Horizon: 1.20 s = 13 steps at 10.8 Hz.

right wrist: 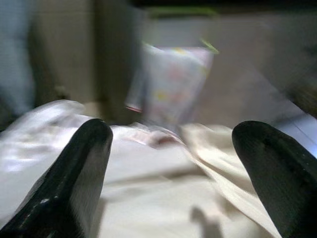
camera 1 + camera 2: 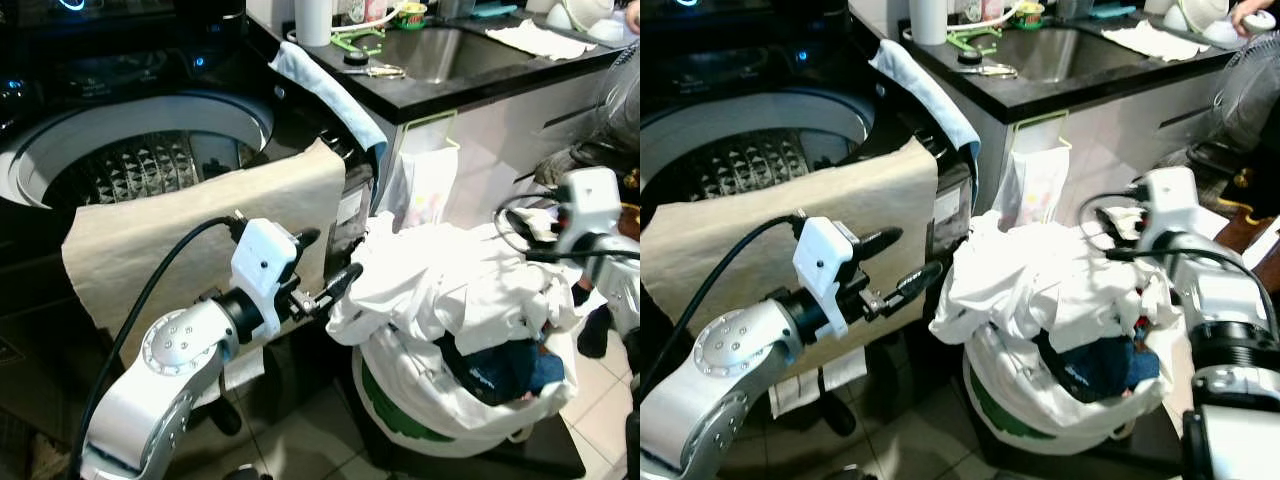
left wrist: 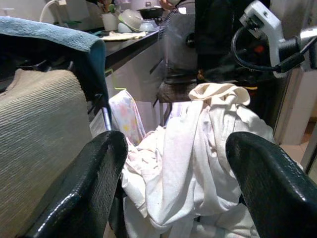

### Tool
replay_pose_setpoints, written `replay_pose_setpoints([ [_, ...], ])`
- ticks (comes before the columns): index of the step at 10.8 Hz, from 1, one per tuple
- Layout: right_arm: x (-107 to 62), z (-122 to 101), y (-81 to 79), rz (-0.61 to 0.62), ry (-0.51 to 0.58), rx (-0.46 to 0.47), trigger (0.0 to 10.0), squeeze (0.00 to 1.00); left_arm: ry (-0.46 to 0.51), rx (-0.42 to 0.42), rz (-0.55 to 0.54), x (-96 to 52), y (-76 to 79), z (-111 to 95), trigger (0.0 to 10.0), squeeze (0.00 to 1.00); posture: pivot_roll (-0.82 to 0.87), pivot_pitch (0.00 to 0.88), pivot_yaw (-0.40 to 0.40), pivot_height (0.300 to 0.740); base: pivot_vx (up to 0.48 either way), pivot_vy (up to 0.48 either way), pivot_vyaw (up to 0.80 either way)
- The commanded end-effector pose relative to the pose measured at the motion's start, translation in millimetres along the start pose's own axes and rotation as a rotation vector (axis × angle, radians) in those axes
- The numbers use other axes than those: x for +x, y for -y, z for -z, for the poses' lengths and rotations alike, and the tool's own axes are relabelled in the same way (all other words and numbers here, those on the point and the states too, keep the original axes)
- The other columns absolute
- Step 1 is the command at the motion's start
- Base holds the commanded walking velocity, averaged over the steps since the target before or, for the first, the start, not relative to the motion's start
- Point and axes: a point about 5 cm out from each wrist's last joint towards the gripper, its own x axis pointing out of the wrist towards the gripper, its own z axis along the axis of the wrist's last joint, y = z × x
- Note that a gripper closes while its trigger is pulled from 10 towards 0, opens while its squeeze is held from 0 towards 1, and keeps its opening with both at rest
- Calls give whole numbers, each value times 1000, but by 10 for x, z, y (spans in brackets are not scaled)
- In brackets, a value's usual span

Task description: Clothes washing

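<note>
White clothes (image 2: pixel 440 285) filled the basket (image 2: pixel 400 410).
My left gripper (image 2: pixel 325 265) was wide open beside them; my right gripper (image 1: pixel 173 168) gaped wide above.

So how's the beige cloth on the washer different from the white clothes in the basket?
The beige cloth hangs flat and smooth over the washer's rim; the white clothes are crumpled in a heap. The cloth is one ribbed piece; the clothes are bunched over a dark blue garment. Neither is gripped.
</note>
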Motion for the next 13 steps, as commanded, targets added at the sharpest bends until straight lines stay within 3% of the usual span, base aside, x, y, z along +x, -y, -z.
replay_pose_setpoints([
  [1, 20, -21, -156, -99, -11, -76, 10000, 1000, -2, 16, 11, 11, -7, -25, 10000, 0, 4, 0, 10, 719, 0, 0, 0],
  [2, 24, 68, -195, -92, -61, -120, 10000, 1000, -3, 17, 12, 5, -6, -23, 10000, 0, 9, 0, 6, 719, 0, 0, 0],
  [4, -5, 131, -74, -2, -123, -104, 10000, 1000, -7, 20, 22, -15, 16, -23, 10000, 0, 15, 0, 2, 719, 0, 0, 0],
  [6, -244, 108, -117, -138, -199, -104, 10000, 1000, -11, 17, 32, -59, 41, -21, 10000, 0, 22, 0, -7, 719, 0, 0, 0],
  [9, -486, 171, 37, -86, -335, -187, 10000, 1000, -4, -15, 94, -69, 112, -32, 10000, 0, 12, 0, -3, 719, 0, 0, 0],
  [10, -513, 227, 68, -57, -370, -199, 10000, 827, -5, -17, 112, -62, 135, -31, 10000, 0, 12, 0, -4, 719, 0, 0, 0],
  [11, -516, 236, 87, -25, -370, -193, 10000, 133, -5, -18, 120, -59, 144, -32, 10000, 0, 12, 0, -4, 719, 0, 0, 0],
  [12, -441, 236, 121, 34, -310, -234, 10000, 0, -1, -18, 125, -55, 158, -36, 10000, 0, 12, 0, -2, 719, 0, 0, 0],
  [13, -398, 246, 114, 45, -279, -218, 10000, 0, 1, -18, 121, -53, 157, -35, 10000, 0, 14, 0, -3, 719, 0, 0, 0],
])
